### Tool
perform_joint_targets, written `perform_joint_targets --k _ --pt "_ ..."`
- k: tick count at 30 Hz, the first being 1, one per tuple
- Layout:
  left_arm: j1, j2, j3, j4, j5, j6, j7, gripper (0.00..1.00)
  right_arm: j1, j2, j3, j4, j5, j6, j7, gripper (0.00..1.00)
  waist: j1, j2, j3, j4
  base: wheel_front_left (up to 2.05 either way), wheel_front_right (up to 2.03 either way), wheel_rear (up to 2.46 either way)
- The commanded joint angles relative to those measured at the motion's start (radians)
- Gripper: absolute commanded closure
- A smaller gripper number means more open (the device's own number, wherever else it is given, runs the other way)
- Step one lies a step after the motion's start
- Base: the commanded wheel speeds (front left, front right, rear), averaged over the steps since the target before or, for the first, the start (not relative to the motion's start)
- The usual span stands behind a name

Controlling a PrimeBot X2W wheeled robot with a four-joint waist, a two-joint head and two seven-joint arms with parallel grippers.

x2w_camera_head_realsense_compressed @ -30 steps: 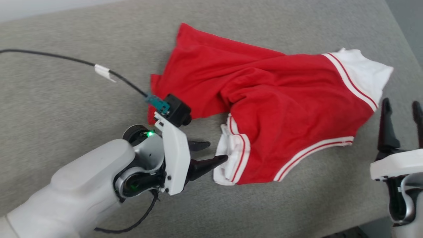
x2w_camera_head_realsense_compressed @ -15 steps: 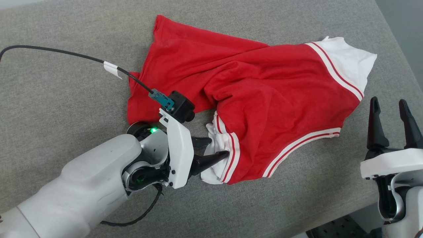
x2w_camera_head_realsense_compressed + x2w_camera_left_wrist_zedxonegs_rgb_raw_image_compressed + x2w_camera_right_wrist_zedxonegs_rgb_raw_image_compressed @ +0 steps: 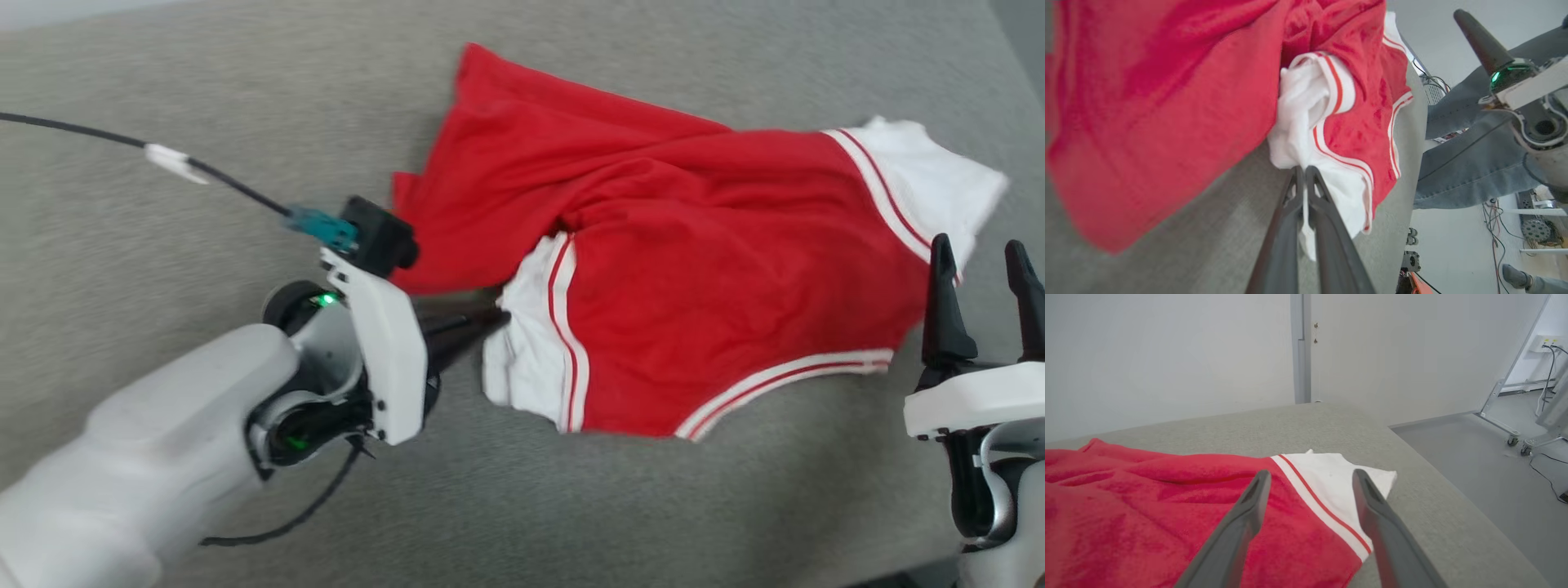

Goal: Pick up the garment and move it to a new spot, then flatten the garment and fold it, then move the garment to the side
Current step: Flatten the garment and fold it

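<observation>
Pickup step: my left pincer (image 3: 495,317) is clamped on the shirt's (image 3: 718,310) white sleeve (image 3: 522,351), right pincer (image 3: 980,265) apart. Next I must lift without slipping.

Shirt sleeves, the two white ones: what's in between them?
Rumpled red cloth of the shirt itself lies between the white sleeve pinched by the left gripper and the other sleeve near the right gripper; the head view shows it.

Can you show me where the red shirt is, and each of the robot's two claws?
shirt (image 3: 718,286), head view, on the middle of its red body.
left gripper (image 3: 1302,171), left wrist view, between its fingertips, shut on the shirt.
right gripper (image 3: 1311,475), right wrist view, midway between its open fingertips.
</observation>
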Motion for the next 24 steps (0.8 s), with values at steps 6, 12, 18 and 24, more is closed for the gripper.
perform_joint_targets --k 6,12,18,24 --pt "0.015 0.099 0.021 -0.064 -0.023 0.002 -0.1 1.0 0.007 -0.001 -0.001 -0.037 -0.031 0.0 0.043 0.0 -0.0001 0.0 -0.064 0.12 0.0 0.0 0.0" --pt "0.036 0.22 0.029 -0.069 -0.016 0.002 -0.172 1.0 0.016 -0.001 0.002 -0.076 -0.057 0.0 0.09 0.0 -0.0001 0.0 -0.098 0.2 0.0 0.0 0.0" --pt "0.014 0.276 0.015 0.023 0.098 0.03 -0.209 1.0 0.022 -0.001 0.004 -0.109 -0.07 0.0 0.128 0.0 -0.0001 0.0 -0.116 0.241 0.0 0.0 0.0" --pt "0.071 0.216 -0.01 0.116 0.182 0.06 -0.196 1.0 0.03 -0.001 0.019 -0.124 -0.072 0.0 0.155 0.0 -0.0001 0.0 -0.125 0.245 0.0 0.0 0.0"
